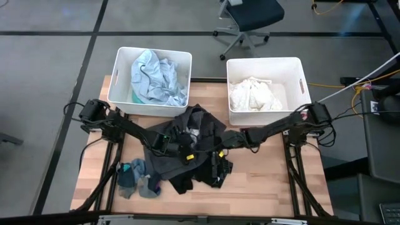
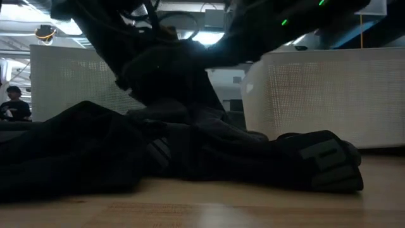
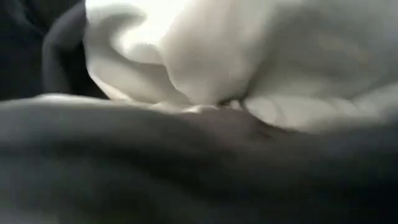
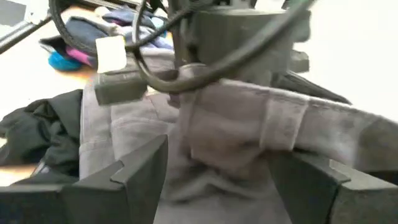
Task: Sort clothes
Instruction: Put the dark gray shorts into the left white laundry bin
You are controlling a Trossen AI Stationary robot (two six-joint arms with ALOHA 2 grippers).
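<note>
A pile of dark grey and black clothes (image 1: pixel 194 153) lies on the middle of the wooden table and fills the low view (image 2: pixel 190 152). My left gripper (image 1: pixel 180 149) reaches into the pile from the left; its wrist view shows only a white cloth (image 3: pixel 217 56) and dark cloth (image 3: pixel 186 168) close up, and its fingers are hidden. My right gripper (image 1: pixel 220 142) is open at the pile's right side, its fingers (image 4: pixel 146 165) standing over a grey garment with belt loops (image 4: pixel 236 130). Small grey-blue and teal socks (image 1: pixel 134 177) lie at the near left.
Two white bins stand at the far edge: the left one (image 1: pixel 119 69) holds pale blue clothes (image 1: pixel 156 78), the right one (image 1: pixel 232 81) holds white clothes (image 1: pixel 253 95). A bare strip of table (image 1: pixel 275 181) lies at the near right. A person (image 2: pixel 12 104) sits in the room behind.
</note>
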